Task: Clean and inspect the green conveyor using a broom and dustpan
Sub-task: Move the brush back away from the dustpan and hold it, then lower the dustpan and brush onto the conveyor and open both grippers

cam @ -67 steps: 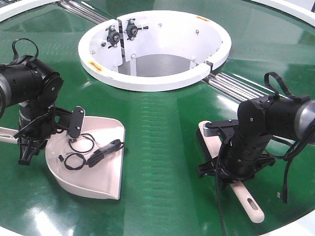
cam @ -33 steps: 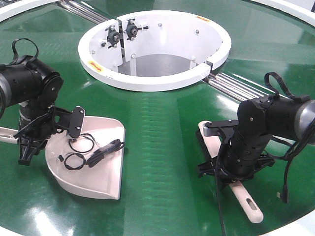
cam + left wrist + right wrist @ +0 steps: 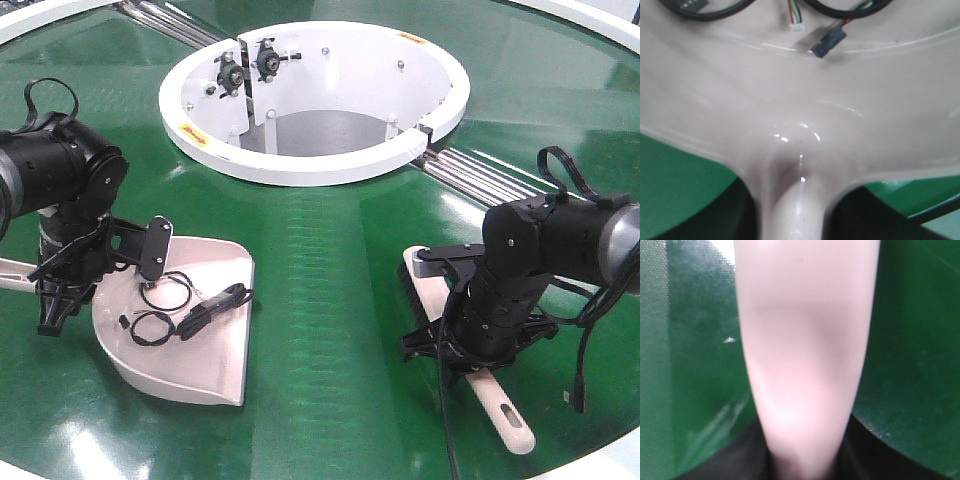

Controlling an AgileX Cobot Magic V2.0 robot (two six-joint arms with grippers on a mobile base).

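One large, glossy dark-green circular conveyor belt (image 3: pixel 330 250) surrounds one white ring-shaped hub (image 3: pixel 300 165). Two bands of silver metal roller strips (image 3: pixel 175 25) (image 3: pixel 490 175) run out from the hub. In front of the hub are one pale pink-beige plastic dustpan (image 3: pixel 215 370), two black wire loops (image 3: pixel 168 292) (image 3: pixel 150 328) inside it, one pale pink-beige plastic hand broom (image 3: pixel 505 415), and two black robot arms (image 3: pixel 60 170) (image 3: pixel 550 240).

On conveyor (image 3: pixel 330 300): dustpan (image 3: pixel 215 370) left, cables (image 3: pixel 165 300) in it; broom (image 3: pixel 505 415) right, well apart; hub (image 3: pixel 300 165) behind.
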